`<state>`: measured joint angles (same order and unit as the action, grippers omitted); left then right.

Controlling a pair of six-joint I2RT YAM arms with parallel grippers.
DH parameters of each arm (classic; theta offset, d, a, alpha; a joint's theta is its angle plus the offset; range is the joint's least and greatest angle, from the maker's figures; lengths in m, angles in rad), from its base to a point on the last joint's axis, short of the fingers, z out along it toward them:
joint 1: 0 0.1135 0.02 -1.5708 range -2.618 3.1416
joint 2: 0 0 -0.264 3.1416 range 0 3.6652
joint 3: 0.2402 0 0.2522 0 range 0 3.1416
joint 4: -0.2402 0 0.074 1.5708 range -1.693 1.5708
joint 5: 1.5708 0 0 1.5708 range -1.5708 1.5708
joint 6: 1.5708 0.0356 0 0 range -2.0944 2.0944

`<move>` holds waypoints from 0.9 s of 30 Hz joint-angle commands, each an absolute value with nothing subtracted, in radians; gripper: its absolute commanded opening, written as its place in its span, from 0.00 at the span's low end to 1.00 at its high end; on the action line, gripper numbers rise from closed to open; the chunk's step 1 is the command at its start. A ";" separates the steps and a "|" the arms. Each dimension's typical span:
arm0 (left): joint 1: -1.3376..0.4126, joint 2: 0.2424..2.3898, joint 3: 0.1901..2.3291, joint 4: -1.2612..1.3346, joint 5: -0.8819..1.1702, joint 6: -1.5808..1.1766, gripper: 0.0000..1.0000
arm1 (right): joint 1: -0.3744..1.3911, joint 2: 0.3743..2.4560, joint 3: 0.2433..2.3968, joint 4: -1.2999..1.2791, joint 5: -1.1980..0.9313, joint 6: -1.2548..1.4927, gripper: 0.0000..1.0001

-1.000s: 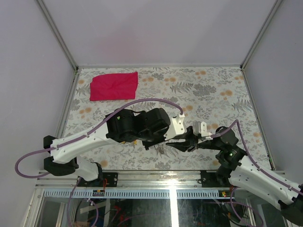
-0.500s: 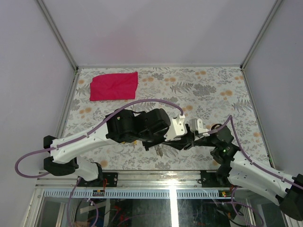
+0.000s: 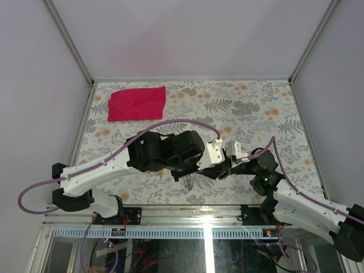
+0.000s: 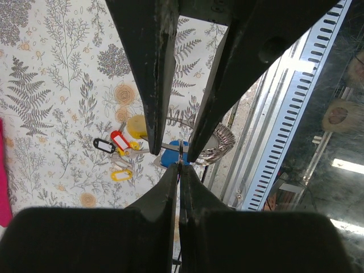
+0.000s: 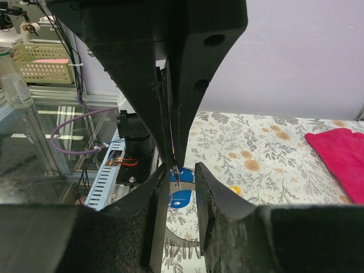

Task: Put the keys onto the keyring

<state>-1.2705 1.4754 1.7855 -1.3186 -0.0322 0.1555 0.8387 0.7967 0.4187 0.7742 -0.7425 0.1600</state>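
Observation:
In the left wrist view my left gripper (image 4: 180, 166) is shut on the thin metal keyring (image 4: 180, 154), held above the table. A silvery chain (image 4: 219, 142) curves beside it. My right gripper (image 5: 183, 168) is open, its fingers (image 4: 154, 85) standing either side of the ring. A blue key (image 4: 170, 158) shows right behind the ring; I cannot tell if it hangs on it. It also shows in the right wrist view (image 5: 182, 197). Red (image 4: 119, 139), black (image 4: 103, 145) and yellow (image 4: 121, 174) keys lie on the table. In the top view both grippers (image 3: 215, 169) (image 3: 223, 170) meet near the front edge.
A red cloth (image 3: 137, 103) lies at the back left of the flowered table (image 3: 256, 108). The metal front rail (image 3: 193, 232) runs just below the grippers. Side walls close in the table left and right.
My right gripper has moved left towards the left gripper and now stands around the ring. The left arm has barely moved.

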 commanded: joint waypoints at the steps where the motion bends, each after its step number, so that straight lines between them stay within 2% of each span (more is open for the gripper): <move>1: -1.280 1.446 1.823 -1.306 -0.020 0.177 0.00 | 0.845 0.800 0.410 0.872 -0.760 0.176 0.30; 22: -1.281 1.438 1.818 -1.291 -0.019 0.178 0.00 | 0.844 0.852 0.424 0.926 -0.786 0.211 0.28; 27: -1.282 1.437 1.816 -1.290 -0.017 0.180 0.00 | 0.845 0.867 0.428 0.949 -0.788 0.222 0.24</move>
<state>-1.2739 1.4612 1.7855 -1.3170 -0.0303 0.1558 0.8387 0.8570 0.4004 0.8597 -0.7731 0.2100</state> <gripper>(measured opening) 0.021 0.256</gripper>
